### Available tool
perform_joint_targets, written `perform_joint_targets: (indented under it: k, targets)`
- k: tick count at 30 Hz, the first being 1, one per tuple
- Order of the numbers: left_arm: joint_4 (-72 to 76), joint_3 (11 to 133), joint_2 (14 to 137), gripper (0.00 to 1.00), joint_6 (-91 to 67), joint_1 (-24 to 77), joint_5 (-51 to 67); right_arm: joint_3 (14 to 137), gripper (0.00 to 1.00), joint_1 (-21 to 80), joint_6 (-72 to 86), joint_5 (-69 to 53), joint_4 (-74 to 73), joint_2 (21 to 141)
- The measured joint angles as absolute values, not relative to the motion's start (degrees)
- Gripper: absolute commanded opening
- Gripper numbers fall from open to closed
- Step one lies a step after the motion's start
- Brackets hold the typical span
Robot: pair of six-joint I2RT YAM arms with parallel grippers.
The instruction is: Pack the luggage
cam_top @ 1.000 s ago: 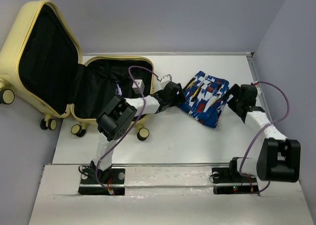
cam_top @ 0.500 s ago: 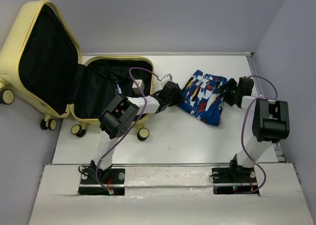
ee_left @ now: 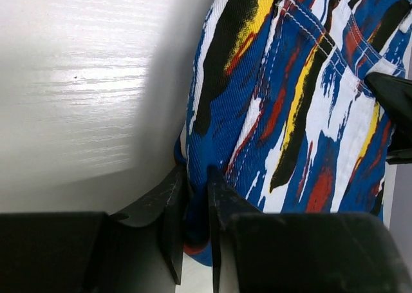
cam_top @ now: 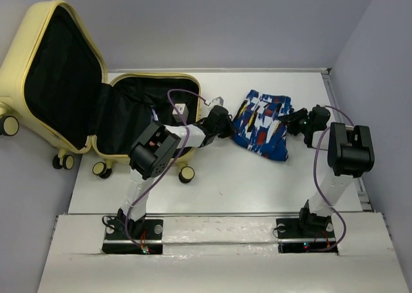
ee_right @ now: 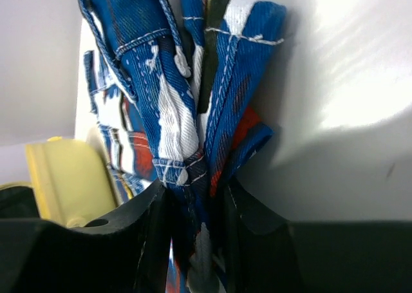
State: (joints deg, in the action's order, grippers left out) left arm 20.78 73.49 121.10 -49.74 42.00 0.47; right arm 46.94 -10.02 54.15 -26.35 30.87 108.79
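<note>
Left gripper (cam_top: 225, 121) is clamped on the near-left edge of the shorts (cam_top: 264, 125), seen from the top camera, and the right gripper (cam_top: 293, 122) bites the opposite edge. The blue, white, red and yellow cloth is bunched between them on the white table (cam_top: 225, 177). The luggage (cam_top: 11, 64) stands open at the far left. Its lid leans back past the table edge, and its lower half lies on the table with the black lining facing up. The left arm reaches across the near-right corner of that lower half. The shorts lie outside the luggage, just to its right.

From the left wrist, the two black fingers (ee_left: 168, 206) of the left gripper (ee_left: 196, 187) are nearly closed, with a fold of the shorts (ee_left: 290, 100) pinched in the narrow gap. The rest of the cloth spreads away up and to the right over the table (ee_left: 77, 80).

From the right wrist, the right gripper (ee_right: 196, 199) is drawn in tight on a gathered bundle of the shorts (ee_right: 167, 100), with stitched seams and a belt loop showing. The yellow shell of the luggage (ee_right: 64, 177) shows low on the left beyond the cloth, and bare table (ee_right: 335, 80) lies to the right.
</note>
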Motion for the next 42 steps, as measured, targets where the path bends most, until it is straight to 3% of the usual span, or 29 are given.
perform_joint_targets:
  k: [10,16,21,26,27,28,29,30,31,32,35,39,42]
  targets:
    - [17.41,71.31,110.00,0.06,-45.98,42.28,4.32,42.44,0.07,-7.55,56.53,-31.40,31.07,92.77]
    - [13.45,73.58,99.66,0.06,-44.01,39.27,6.92,50.89,0.07,-0.64,55.24,-30.11,23.29,86.46]
    - [7.70,73.65,90.74,0.06,-42.98,31.51,8.86,62.94,0.07,7.62,55.24,-27.35,19.29,88.79]
    - [0.25,73.06,78.83,0.06,-40.75,18.09,9.08,80.01,0.07,18.28,56.23,-25.02,18.13,99.11]
    - [-0.82,72.60,76.62,0.07,-40.23,16.05,8.95,82.67,0.07,19.81,56.58,-24.67,18.33,101.23]
    - [-2.31,71.96,73.78,0.19,-39.66,13.56,8.62,85.73,0.07,22.35,56.97,-24.18,18.39,104.07]
    - [-3.68,71.40,71.37,0.36,-39.09,11.44,8.08,88.03,0.10,24.32,57.34,-23.51,18.52,106.28]
    - [-5.08,70.59,68.58,0.83,-38.28,8.49,7.11,90.72,0.30,27.18,57.89,-22.44,18.48,109.47]
    - [-6.55,69.97,66.76,0.99,-37.85,6.15,6.24,92.58,0.57,29.41,58.13,-21.61,18.31,112.05]
    - [-7.92,69.67,65.10,0.99,-36.42,3.64,5.58,94.50,0.69,31.31,58.30,-21.23,17.82,114.83]
    - [-11.77,70.39,63.90,0.99,-33.43,-3.86,0.62,105.75,0.85,36.38,56.25,-20.32,11.88,125.89]
    - [-18.35,71.35,63.66,0.98,-28.86,-5.26,-1.83,124.77,0.92,40.16,51.16,-20.91,0.21,140.92]
    - [-22.76,71.44,59.33,0.94,-27.16,-3.53,-2.07,131.74,0.93,40.51,47.31,-21.26,-6.70,145.56]
